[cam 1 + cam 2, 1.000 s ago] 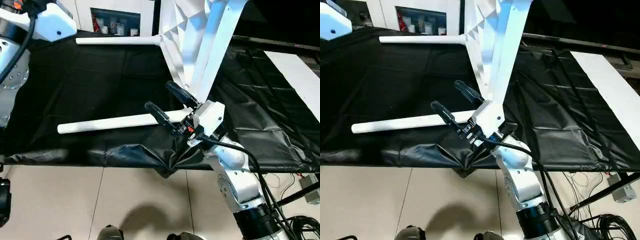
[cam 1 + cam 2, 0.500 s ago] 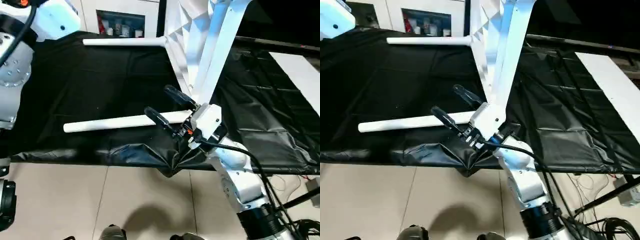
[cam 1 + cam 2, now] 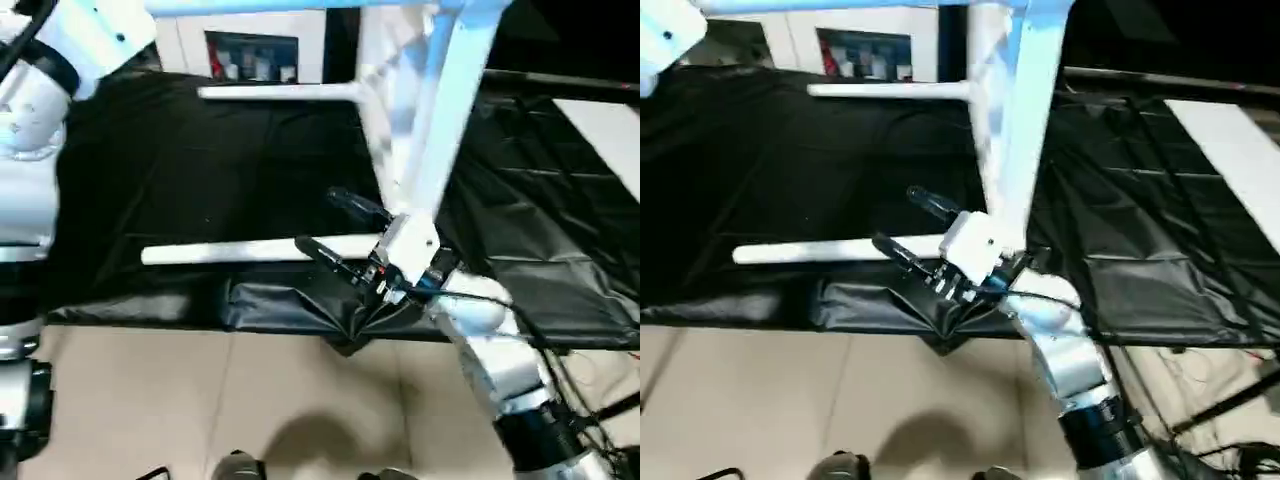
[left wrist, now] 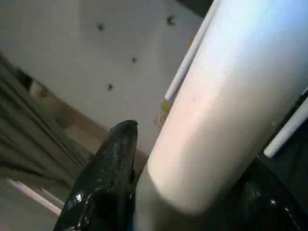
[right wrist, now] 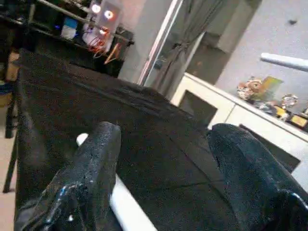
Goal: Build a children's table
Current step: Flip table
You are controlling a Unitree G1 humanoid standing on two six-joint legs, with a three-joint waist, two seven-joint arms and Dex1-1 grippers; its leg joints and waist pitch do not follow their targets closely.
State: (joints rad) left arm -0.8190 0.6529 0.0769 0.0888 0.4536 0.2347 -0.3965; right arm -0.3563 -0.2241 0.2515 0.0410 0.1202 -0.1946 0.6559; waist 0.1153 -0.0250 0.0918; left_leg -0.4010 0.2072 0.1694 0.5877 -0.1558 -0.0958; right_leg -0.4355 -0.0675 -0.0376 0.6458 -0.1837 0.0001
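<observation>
While the white plastic tabletop stands tilted up on edge at upper centre of the left eye frame, its ribbed underside faces left and a long tapered white leg juts from it horizontally toward the upper left. A second white leg lies level over the black crinkled sheet that covers the work surface, running from mid-left to centre, close to the sheet's front edge. Right gripper sits at frame centre, at that leg's right end, its two black fingers spread apart, one above the leg and one below; the right wrist view confirms the gap, with the leg passing between the fingers and no clear contact on either side, so: open, straddling, not clamped. Left arm's white casing shows at upper left. In the left wrist view the left gripper has a thick white leg seated between its fingers, one black finger pressed against the tube's side: gripping that leg. Beige tiled floor fills the lower left. White glass-door cabinet stands behind the sheet at top centre-left.
</observation>
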